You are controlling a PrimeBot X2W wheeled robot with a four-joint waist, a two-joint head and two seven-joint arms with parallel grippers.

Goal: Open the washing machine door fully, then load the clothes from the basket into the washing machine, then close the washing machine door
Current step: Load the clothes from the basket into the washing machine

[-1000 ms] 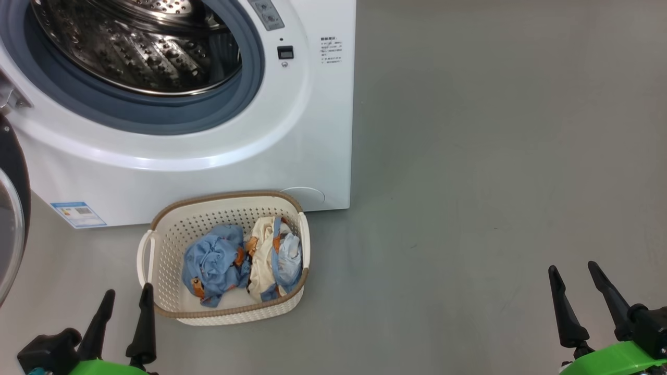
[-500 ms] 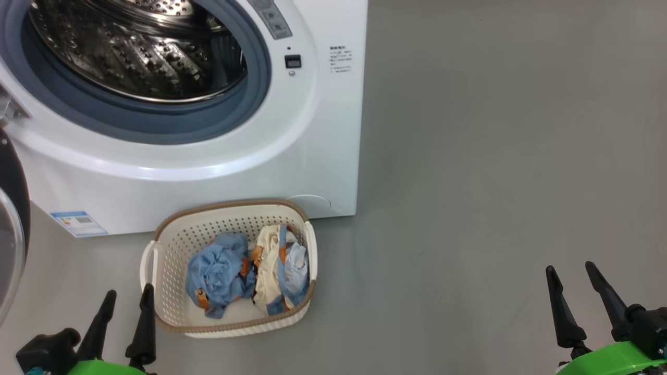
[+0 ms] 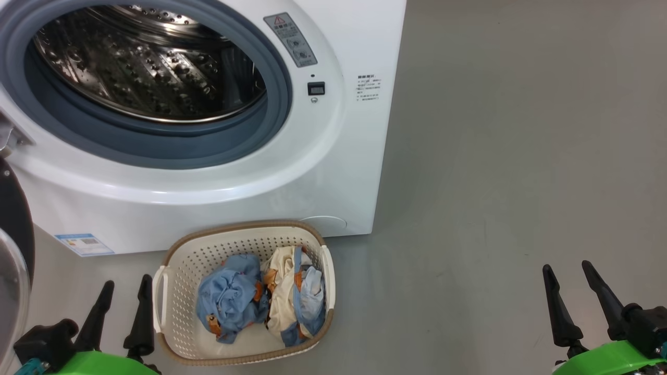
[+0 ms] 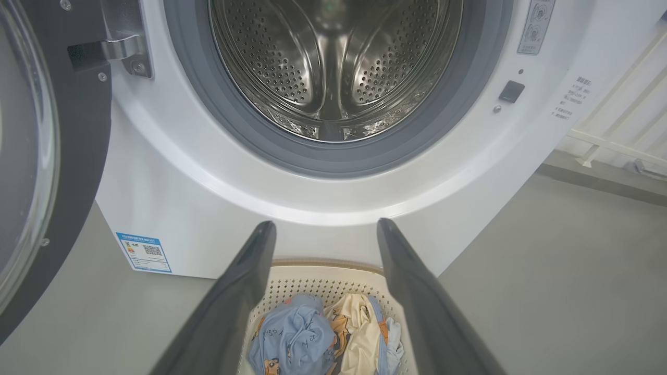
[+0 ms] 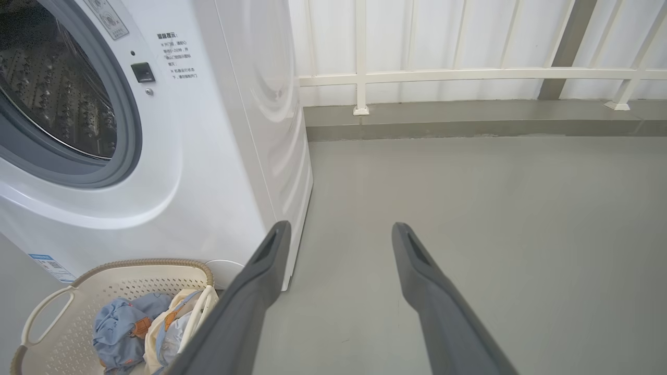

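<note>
Head view, washing machine door (image 3: 15, 219) cropped

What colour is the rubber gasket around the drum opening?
Plain grey-blue; the gasket shows best in the left wrist view.

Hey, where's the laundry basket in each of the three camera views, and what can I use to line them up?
Head view: the basket sits low, left of centre, in front of the washing machine.
Left wrist view: basket at bottom centre, framed by the left gripper.
Right wrist view: basket in the bottom left corner.
Shared landmark: the blue label low on the machine's front, by the basket's left side.
</note>
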